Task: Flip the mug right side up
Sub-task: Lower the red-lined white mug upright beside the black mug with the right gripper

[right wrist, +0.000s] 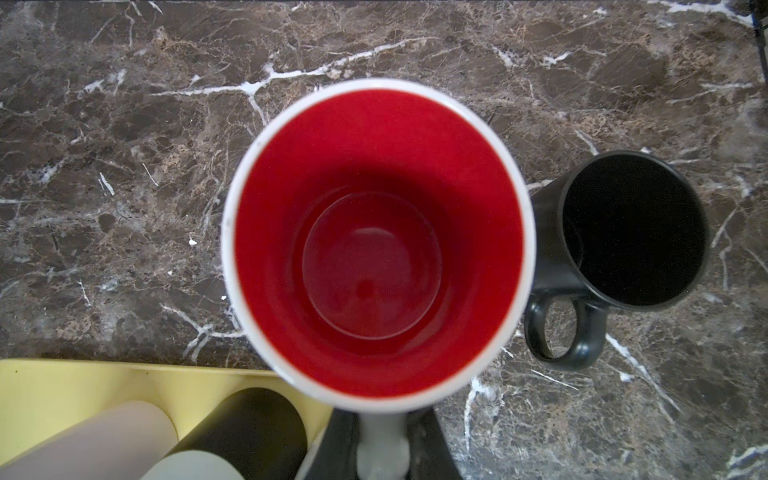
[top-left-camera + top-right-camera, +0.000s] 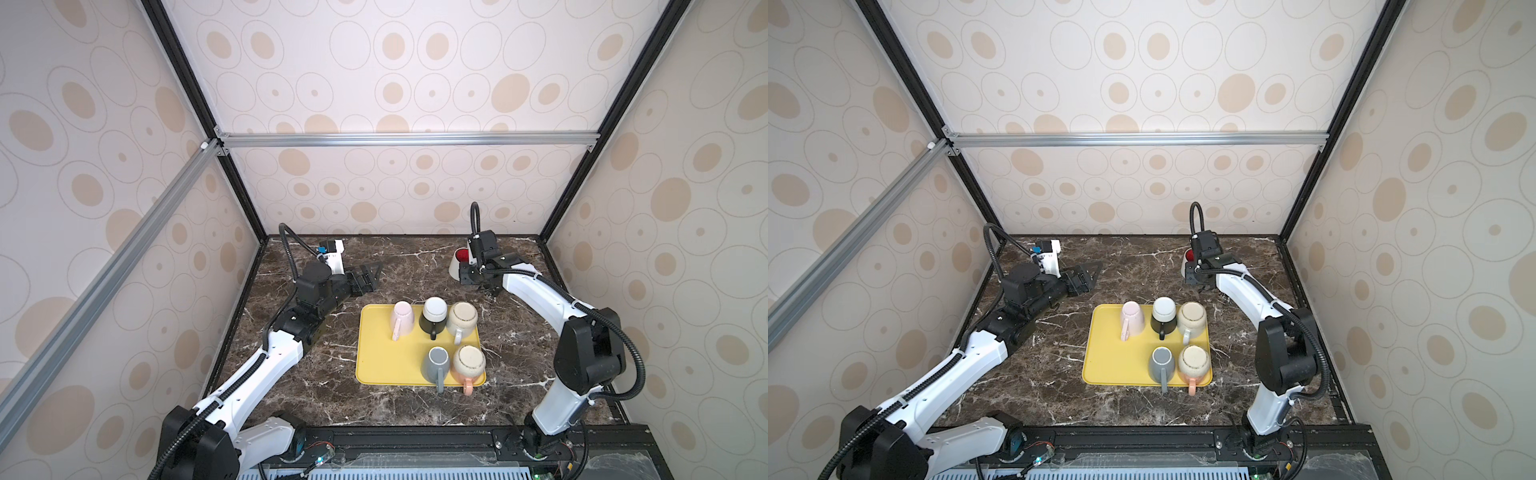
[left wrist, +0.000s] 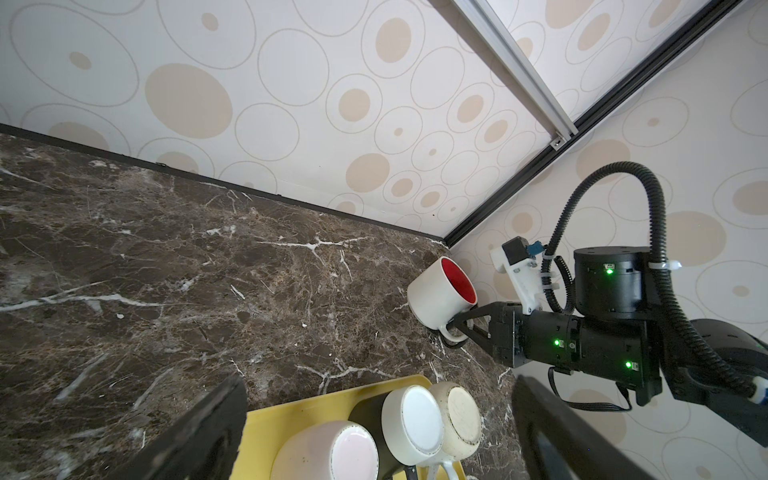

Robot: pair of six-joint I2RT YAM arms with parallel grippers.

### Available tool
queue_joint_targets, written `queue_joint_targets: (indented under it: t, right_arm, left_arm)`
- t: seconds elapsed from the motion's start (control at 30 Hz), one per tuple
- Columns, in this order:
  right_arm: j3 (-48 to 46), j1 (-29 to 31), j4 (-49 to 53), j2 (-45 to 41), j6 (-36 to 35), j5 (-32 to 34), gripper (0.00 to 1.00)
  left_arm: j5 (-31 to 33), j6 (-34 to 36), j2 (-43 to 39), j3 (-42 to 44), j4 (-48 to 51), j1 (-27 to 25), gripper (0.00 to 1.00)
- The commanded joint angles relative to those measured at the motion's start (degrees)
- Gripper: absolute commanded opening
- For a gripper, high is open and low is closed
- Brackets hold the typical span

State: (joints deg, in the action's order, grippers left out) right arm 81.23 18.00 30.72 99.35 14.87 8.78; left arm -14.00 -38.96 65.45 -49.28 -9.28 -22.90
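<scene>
A white mug with a red inside (image 2: 456,266) (image 2: 1185,268) is at the back right of the marble table, tilted with its mouth facing upward. My right gripper (image 2: 471,277) (image 3: 459,328) is shut on its handle (image 1: 382,449). The right wrist view looks straight into the red inside (image 1: 374,257). Whether the mug's base touches the table I cannot tell. My left gripper (image 2: 368,277) (image 2: 1087,276) (image 3: 378,386) is open and empty at the back left, well away from the mug.
A yellow tray (image 2: 374,365) (image 2: 1104,365) at mid table holds several upside-down mugs: pink (image 2: 402,318), black with white base (image 2: 434,318), beige (image 2: 462,318), grey (image 2: 436,363), peach (image 2: 468,365). A black mug (image 1: 631,232) stands upright next to the held mug.
</scene>
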Motion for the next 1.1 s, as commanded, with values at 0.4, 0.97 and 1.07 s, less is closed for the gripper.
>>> queue_joint_targets:
  t: [0.4, 0.97, 1.07]
  right_arm:
    - [0.3, -0.8, -3.3, 2.3, -1.1, 0.3, 0.0]
    - [0.2, -1.7, -4.8, 7.1, -2.4, 4.7, 0.0]
    - [0.3, -1.7, -5.5, 8.4, -2.5, 4.8, 0.0]
  left_arm:
    - [-0.5, 0.7, 0.0, -1.0, -0.6, 0.3, 1.0]
    - [0.4, 1.5, 0.9, 0.1, -0.7, 0.2, 1.0]
    - [0.4, 1.6, 1.3, 0.3, -0.9, 0.3, 1.0]
